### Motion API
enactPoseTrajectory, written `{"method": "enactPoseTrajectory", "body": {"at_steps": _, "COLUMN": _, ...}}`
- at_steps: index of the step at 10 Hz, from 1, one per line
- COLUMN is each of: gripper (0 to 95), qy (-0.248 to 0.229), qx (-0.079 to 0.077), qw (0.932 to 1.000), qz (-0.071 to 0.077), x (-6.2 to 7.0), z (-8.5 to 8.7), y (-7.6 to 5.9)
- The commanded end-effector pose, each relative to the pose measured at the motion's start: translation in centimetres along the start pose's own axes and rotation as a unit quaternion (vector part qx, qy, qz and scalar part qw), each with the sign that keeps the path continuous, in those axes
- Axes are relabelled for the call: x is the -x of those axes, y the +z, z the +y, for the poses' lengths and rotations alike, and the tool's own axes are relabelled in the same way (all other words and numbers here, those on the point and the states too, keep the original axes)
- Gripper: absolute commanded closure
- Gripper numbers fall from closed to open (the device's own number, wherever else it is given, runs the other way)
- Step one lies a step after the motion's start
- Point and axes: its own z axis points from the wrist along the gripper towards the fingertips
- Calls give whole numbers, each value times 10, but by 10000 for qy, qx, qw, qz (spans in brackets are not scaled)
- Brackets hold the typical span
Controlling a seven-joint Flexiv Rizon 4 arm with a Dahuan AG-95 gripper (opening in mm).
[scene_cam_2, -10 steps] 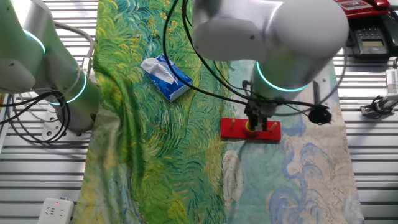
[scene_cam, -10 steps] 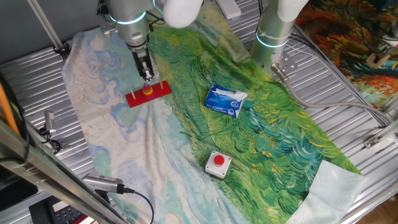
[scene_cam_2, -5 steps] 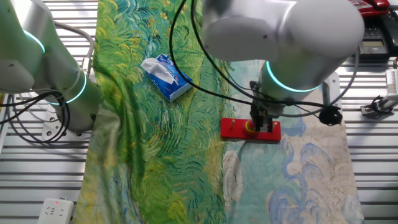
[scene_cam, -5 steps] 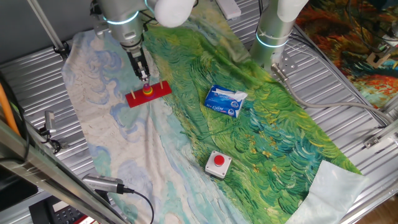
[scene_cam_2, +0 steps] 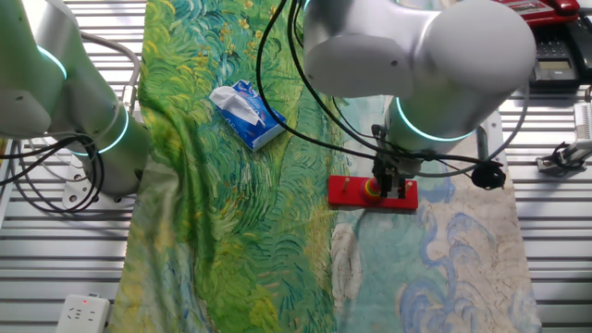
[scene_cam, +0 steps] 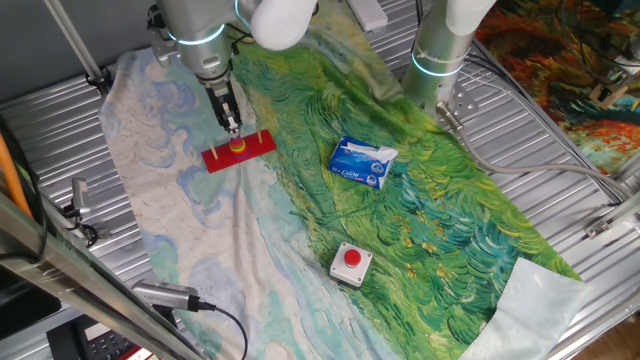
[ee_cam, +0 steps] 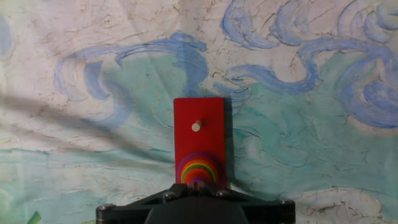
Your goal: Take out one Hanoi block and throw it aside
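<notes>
A red base board (ee_cam: 199, 140) carries a pale cream peg (ee_cam: 196, 126) and a stack of discs (ee_cam: 198, 170) ringed like a rainbow: purple outermost, then red, orange, yellow and green, with red toward the centre. The cloth (scene_cam: 450, 240) is painted in swirling strokes, green and yellow on one side, pale cream with blue and teal curls on the other. The tissue pack (scene_cam: 362, 162) is blue and white. The push-button (scene_cam: 352, 258) is red on a light grey box. The table (scene_cam: 60, 105) is ribbed silver metal. The arm (scene_cam_2: 416, 55) is light grey with a glowing cyan ring.
</notes>
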Motion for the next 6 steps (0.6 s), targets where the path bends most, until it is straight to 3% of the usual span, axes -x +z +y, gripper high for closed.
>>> {"method": "enactPoseTrajectory", "body": {"at_steps": 1, "gripper": 950, "qy": 17, "qx": -2, "qw": 10000, "qz": -5, "x": 1, "z": 0, "y": 1}}
{"method": "enactPoseTrajectory", "body": {"at_steps": 2, "gripper": 950, "qy": 28, "qx": -18, "qw": 10000, "qz": -17, "x": 1, "z": 0, "y": 0}}
{"method": "enactPoseTrajectory", "body": {"at_steps": 3, "gripper": 760, "qy": -9, "qx": -33, "qw": 10000, "qz": -16, "x": 1, "z": 0, "y": 0}}
{"method": "enactPoseTrajectory", "body": {"at_steps": 4, "gripper": 760, "qy": -57, "qx": -43, "qw": 10000, "qz": -18, "x": 1, "z": 0, "y": 0}}
{"method": "enactPoseTrajectory", "body": {"at_steps": 5, "gripper": 570, "qy": -79, "qx": -67, "qw": 9999, "qz": -19, "x": 1, "z": 0, "y": 0}}
{"method": "enactPoseTrajectory", "body": {"at_steps": 6, "gripper": 570, "qy": -77, "qx": -84, "qw": 9999, "qz": -27, "x": 1, "z": 0, "y": 0}}
